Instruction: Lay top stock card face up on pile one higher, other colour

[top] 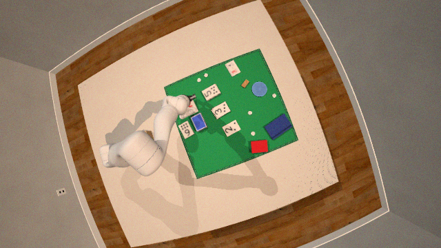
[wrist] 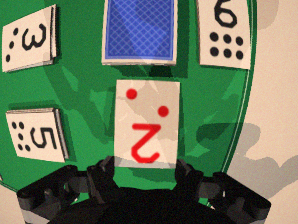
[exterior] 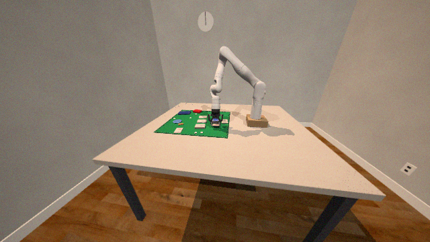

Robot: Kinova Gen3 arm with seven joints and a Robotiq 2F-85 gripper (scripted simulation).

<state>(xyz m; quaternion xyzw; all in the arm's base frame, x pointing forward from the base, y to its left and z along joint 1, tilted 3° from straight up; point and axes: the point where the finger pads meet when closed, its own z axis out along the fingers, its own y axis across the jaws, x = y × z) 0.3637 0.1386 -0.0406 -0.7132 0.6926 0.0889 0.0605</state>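
Gripper: from my seat it looks like the gripper (wrist: 145, 172) is pinching the red 2 card (wrist: 147, 123) by its long edges, fingers spread fairly wide since the card fills the gap. One finger sits on each side of the card's near end.

Red 2 card: face up, held over the green mat (top: 220, 151), at the mat's edge nearest the arm. In the top view I can only spot a corner of it under the wrist.

Stock: the blue-backed stock (wrist: 140, 18) lies face down just past the held card, apart from it.

Piles: black 6 (wrist: 225, 27) is beside the stock on one side, black 3 (wrist: 29, 39) on the other, black 5 (wrist: 37, 135) next to the held card. Black 2 (top: 231, 128) sits farther out.

How high the card hangs: can't tell from these views.
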